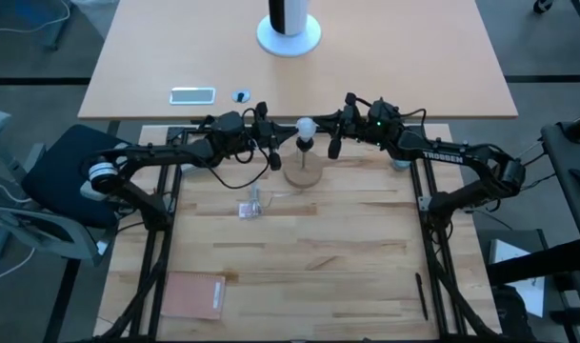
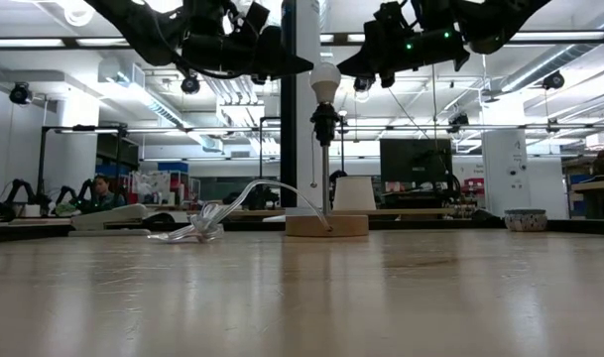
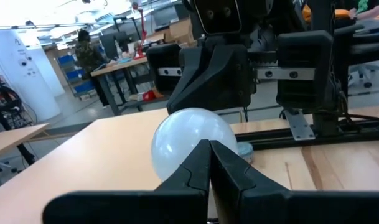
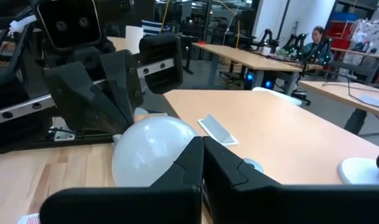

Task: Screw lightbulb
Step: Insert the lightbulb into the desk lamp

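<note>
Both grippers, left [image 1: 270, 143] and right [image 1: 333, 141], flank the lightbulb [image 1: 306, 127], jaws closed, gripping nothing. Bulb sits atop socket stem [image 2: 324, 169]; seating depth unclear, tightening possibly left.

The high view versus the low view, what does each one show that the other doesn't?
Only the high view shows the brown pad at the table's near left corner, and the white round base on the far desk. Only the low view shows the room behind. Both show the lightbulb in the socket stand, the shut left gripper and shut right gripper flanking it, and the clear wrapper.
</note>
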You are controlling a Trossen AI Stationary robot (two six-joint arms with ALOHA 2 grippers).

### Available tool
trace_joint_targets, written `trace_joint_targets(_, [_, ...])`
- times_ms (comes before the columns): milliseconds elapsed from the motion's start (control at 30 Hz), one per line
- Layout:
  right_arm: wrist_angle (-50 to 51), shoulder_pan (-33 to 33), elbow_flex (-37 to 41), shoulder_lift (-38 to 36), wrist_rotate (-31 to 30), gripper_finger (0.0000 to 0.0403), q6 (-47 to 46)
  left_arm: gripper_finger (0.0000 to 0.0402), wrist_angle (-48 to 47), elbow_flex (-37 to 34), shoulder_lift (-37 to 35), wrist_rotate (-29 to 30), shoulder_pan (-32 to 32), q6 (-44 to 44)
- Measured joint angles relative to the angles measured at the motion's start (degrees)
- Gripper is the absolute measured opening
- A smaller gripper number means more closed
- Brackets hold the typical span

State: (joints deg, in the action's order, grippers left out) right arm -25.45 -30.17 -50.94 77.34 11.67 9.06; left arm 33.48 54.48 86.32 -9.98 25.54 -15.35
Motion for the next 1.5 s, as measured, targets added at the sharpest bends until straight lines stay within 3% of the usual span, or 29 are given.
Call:
trace_joint_targets(933, [1.58, 1.30, 0.00, -0.20, 0.88, 0.0000, -1.57, 0.0000, -0.99, -0.20, 0.00, 5.31, 0.07, 0.04])
trace_joint_targets(1200, [4.56, 1.94, 0.20, -4.03, 1.59, 0.0000, -1.12, 0.0000, -2.13, -0.30, 0.18, 5.71, 0.12, 0.04])
trace_joint_targets(1500, [8.01, 1.77, 0.17, -5.69, -5.16, 0.0000, 0.87, 0.0000, -2.43, -0.37, 0.21, 5.11, 0.09, 0.04])
